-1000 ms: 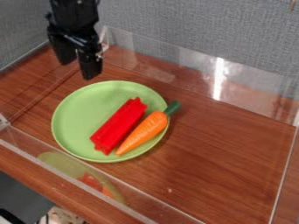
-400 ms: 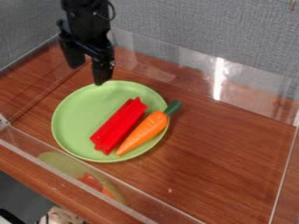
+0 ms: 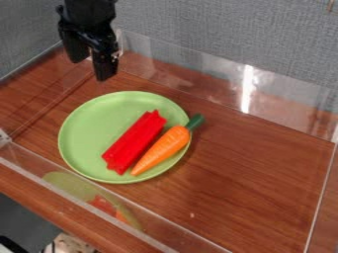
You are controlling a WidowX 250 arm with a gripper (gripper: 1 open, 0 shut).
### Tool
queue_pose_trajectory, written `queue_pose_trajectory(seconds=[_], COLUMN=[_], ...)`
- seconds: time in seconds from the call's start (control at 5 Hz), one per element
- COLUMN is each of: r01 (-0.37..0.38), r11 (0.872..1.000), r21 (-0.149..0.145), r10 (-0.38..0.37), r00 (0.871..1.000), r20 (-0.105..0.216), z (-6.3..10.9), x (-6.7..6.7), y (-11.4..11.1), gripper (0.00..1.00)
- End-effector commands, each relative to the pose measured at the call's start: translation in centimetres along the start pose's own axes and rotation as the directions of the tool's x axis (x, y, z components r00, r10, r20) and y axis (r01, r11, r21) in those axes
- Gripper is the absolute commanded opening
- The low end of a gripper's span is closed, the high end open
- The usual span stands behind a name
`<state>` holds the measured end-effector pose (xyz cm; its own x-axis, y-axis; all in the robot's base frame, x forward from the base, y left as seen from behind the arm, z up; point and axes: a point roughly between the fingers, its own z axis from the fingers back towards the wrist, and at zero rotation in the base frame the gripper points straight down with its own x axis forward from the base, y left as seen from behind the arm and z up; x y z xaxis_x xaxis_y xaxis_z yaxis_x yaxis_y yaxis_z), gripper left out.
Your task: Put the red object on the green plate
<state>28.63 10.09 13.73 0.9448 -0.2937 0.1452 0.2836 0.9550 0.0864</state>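
Observation:
The red object (image 3: 133, 141), a flat elongated block, lies diagonally on the green plate (image 3: 87, 126), right of the plate's centre. An orange carrot (image 3: 168, 146) with a green top lies against the block's right side, its top reaching over the plate's rim. My gripper (image 3: 87, 59) hangs above the plate's far left rim, pointing down. Its dark fingers (image 3: 105, 65) stand apart with nothing between them. It is clear of both the block and the plate.
The plate rests on a brown wooden tabletop (image 3: 251, 168). Clear acrylic walls (image 3: 244, 84) stand along the back, and a low clear wall (image 3: 79, 203) runs along the front. A grey wall is behind.
The gripper shifted right toward the plate's far rim, then came back left and up. The block, carrot and plate have not moved.

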Motion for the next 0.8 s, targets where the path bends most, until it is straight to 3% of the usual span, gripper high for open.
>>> queue_pose_trajectory(seconds=[0.0, 0.2, 0.4, 0.6], r01=[0.015, 0.015, 0.01, -0.011], r11=[1.0, 1.0, 1.0, 0.999], r21=[0.025, 0.007, -0.021, -0.04], r10=[-0.016, -0.015, -0.009, 0.012], r00=[0.999, 0.999, 0.999, 0.999], r20=[0.041, 0.046, 0.045, 0.034], z=[2.5, 2.0, 1.5, 1.2], x=[-0.5, -0.4, -0.4, -0.5], y=[-0.3, -0.6, -1.0, -1.4], gripper=[1.0, 1.0, 0.0, 1.0])
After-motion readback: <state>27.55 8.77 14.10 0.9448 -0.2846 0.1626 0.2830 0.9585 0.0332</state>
